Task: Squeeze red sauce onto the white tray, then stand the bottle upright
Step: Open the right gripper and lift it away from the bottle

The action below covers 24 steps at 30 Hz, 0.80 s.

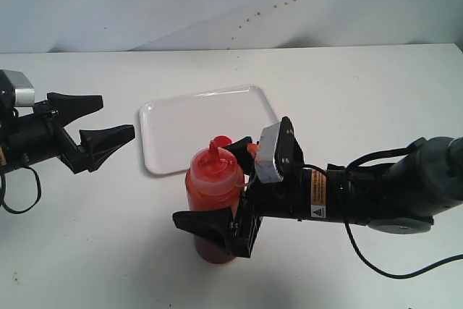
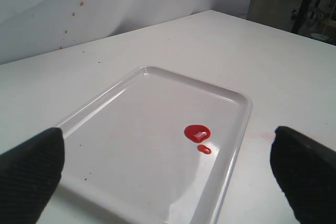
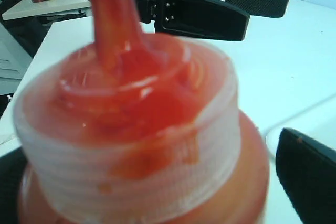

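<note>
The bottle stands upright on the table just in front of the white tray, with its red nozzle pointing up. My right gripper is open around the bottle's body; one finger stands apart from it with table showing between. The bottle fills the right wrist view. In the left wrist view, the red sauce lies as a round blob with a small drop beside it, near one corner of the white tray. My left gripper hangs open and empty left of the tray.
Small red spatter dots mark the back wall. A faint pink smear lies on the table beside the tray's rim. The right arm's cable trails over the table at the front right.
</note>
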### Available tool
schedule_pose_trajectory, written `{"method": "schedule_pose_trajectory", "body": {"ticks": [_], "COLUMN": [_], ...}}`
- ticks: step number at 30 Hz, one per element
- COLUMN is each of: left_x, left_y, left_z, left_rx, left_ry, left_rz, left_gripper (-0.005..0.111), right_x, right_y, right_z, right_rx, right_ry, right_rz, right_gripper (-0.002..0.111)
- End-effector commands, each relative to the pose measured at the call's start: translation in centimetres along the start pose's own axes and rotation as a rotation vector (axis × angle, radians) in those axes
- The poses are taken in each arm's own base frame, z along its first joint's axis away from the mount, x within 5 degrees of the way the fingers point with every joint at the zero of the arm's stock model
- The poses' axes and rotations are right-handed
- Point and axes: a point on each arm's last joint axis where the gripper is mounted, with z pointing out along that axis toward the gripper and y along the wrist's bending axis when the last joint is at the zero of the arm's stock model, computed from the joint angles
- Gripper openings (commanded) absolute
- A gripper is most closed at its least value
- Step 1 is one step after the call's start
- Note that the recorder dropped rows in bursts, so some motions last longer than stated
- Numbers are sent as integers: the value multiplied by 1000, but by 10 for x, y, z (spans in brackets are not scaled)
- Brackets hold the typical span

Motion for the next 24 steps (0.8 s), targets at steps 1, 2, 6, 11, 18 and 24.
{"method": "schedule_pose_trajectory", "body": {"ticks": [1, 2, 6, 11, 18, 24], "left_x": [-2, -2, -2, -2, -2, -2], "left_y": [2, 2, 2, 2, 2, 2], "left_z": [0, 0, 0, 0, 0, 0], "left_rx": [-8, -8, -10, -10, -10, -13], "left_ry": [-17, -17, -18, -18, -18, -20], "left_rz": [-9, -9, -10, -10, -10, -21], "left_gripper": [104, 104, 104, 104, 104, 104], "right_x": [-3, -3, -8, -26, -51, -68], "right_y": [1, 1, 2, 6, 10, 14], "right_z": [-1, -1, -1, -5, -11, -16], "right_rx": [-6, -6, -15, -32, -22, -17], "right_ry": [-18, -18, -42, -71, -111, -143], "right_rz": [4, 4, -4, -50, -74, -96], "right_gripper": [105, 105, 105, 105, 105, 105]}}
